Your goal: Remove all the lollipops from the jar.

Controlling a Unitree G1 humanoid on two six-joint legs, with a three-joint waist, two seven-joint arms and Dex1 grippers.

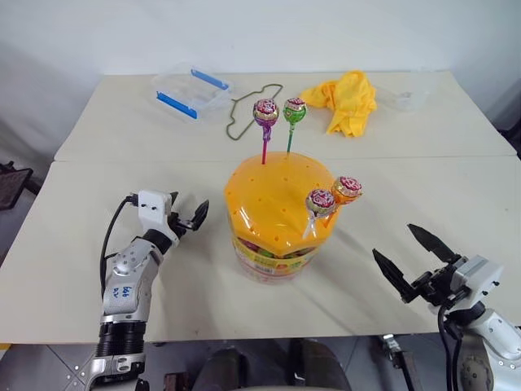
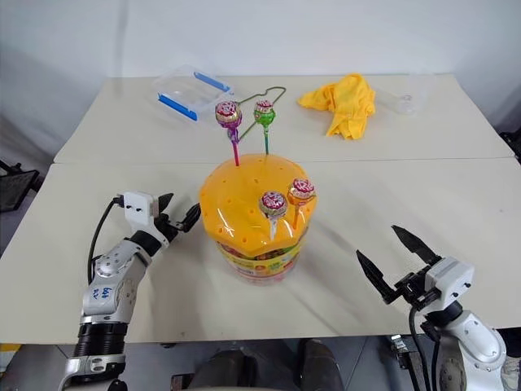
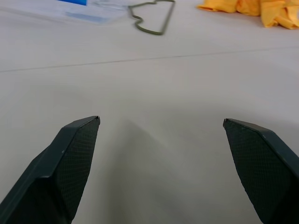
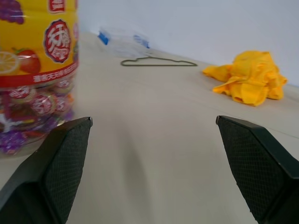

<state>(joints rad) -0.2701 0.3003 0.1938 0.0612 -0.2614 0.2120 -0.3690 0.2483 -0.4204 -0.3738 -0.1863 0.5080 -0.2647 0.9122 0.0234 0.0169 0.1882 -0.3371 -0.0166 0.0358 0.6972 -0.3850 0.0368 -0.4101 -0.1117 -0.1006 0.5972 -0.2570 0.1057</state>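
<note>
The jar (image 1: 279, 220) wears a bright yellow label band with fruit pictures and a round red badge bearing white characters, too small to read; a thin line of print runs beneath it. Through the clear wall below the band, wrapped sweets show in pink and purple.

At the far side of the table (image 1: 98, 269) lie a flat clear box with blue clips (image 1: 190, 92), a bent wire hanger (image 1: 252, 108), a crumpled yellow cloth (image 1: 346, 99) and a clear bag (image 1: 404, 98). None of them stands between the grippers and the jar.

The jar stands on the near half of the table, between the two arms. Four lollipops (image 1: 266, 112) are stuck in the holes of its orange domed lid: the purple-stick and green-stick ones stand upright at the far edge, and the orange-stick and whitish-stick ones lean out on the side facing the right arm.

The left gripper (image 1: 189, 215) hovers just beside the jar's left side, fingers spread wide and holding nothing. The right gripper (image 1: 411, 257) is well apart from the jar, off to its right and nearer the table's front edge, fingers likewise spread wide and empty.
</note>
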